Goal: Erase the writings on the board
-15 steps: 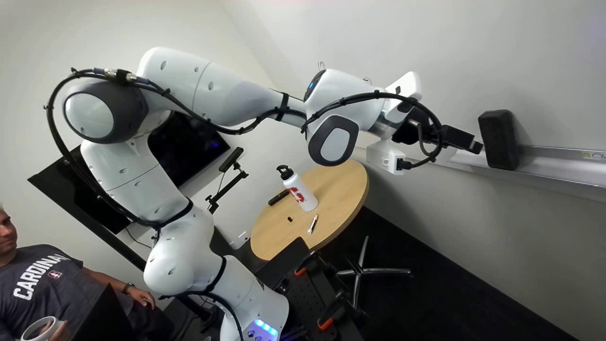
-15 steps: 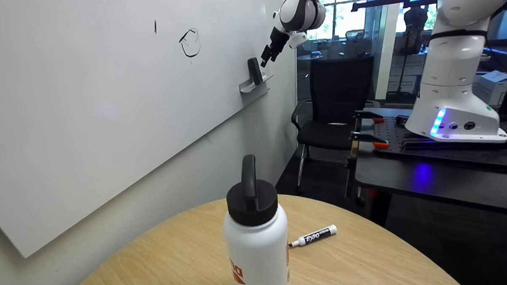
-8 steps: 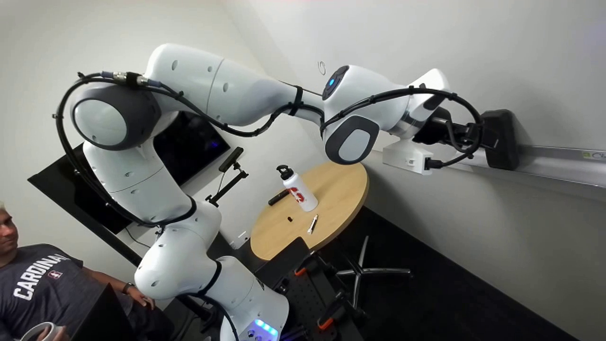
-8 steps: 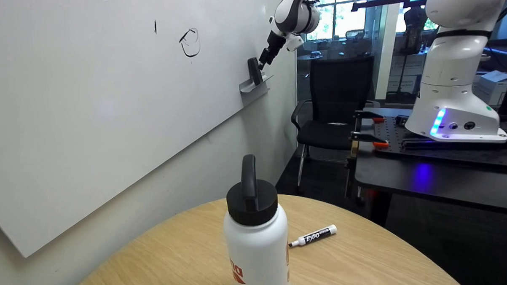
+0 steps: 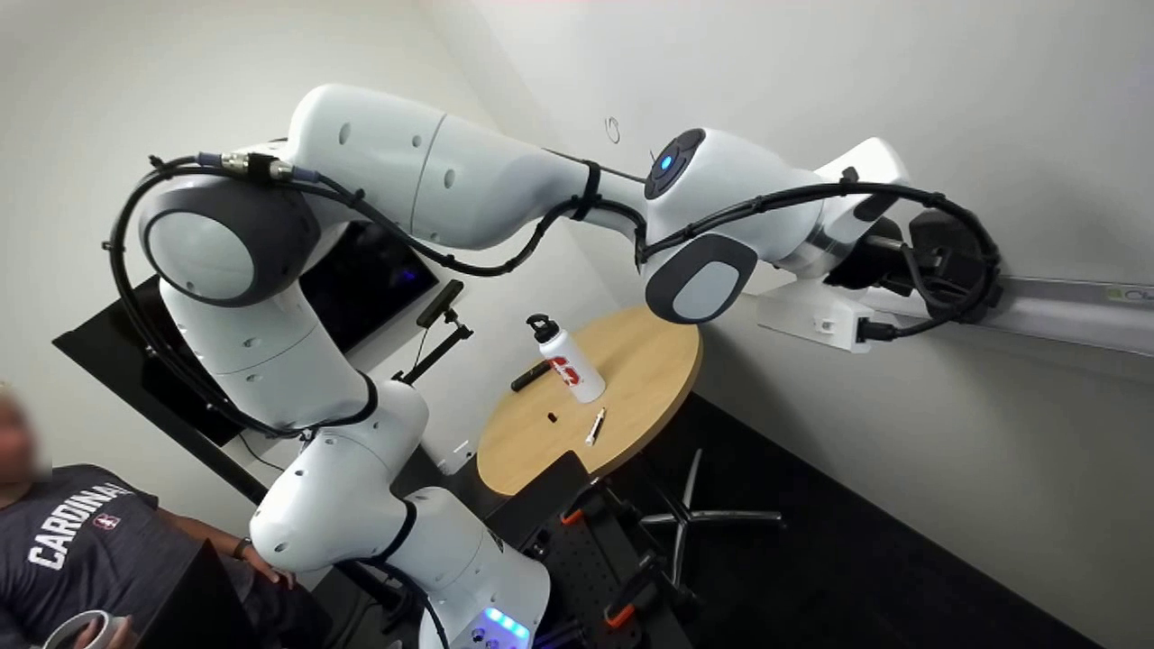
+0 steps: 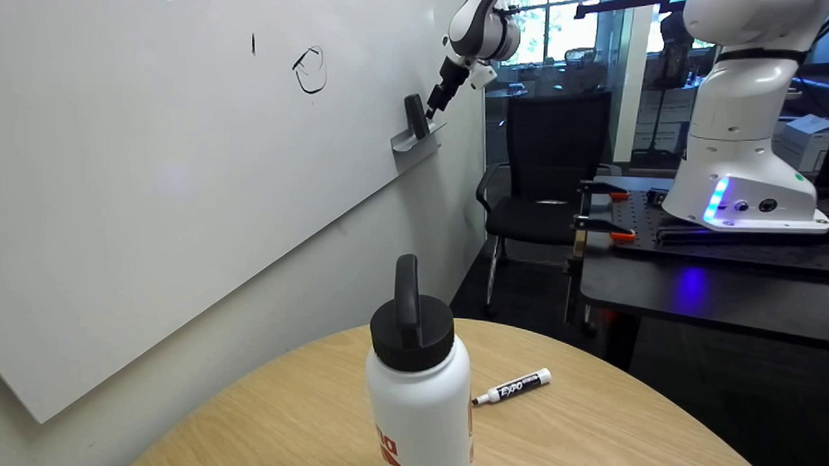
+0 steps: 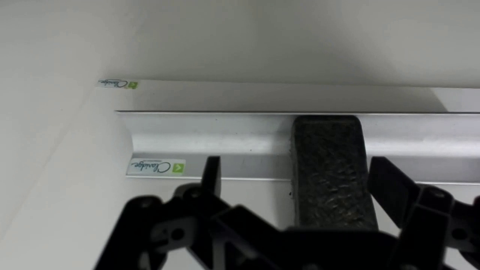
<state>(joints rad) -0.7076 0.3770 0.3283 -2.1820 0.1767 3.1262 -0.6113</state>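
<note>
Pincer (image 7: 296, 161) spread wide at a black block-shaped eraser (image 7: 332, 172), upright on a long silvery metal ledge (image 7: 232, 140).
The eraser shows between its fingers (image 7: 392, 191), nearer one; well apart, thin dark pen scribbles (image 6: 253, 44) mark the large smooth white board (image 6: 154, 182), and a round pale-wood desk (image 6: 277, 407) bears an upright black-lidded white bottle (image 6: 415, 398) with a white-and-black marker (image 6: 519, 386) lying near it.

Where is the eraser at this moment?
The eraser stands on the ledge, right of centre in the wrist view, where it shows between the open jaws of the gripper; a Claridge label lies left of it.
</note>
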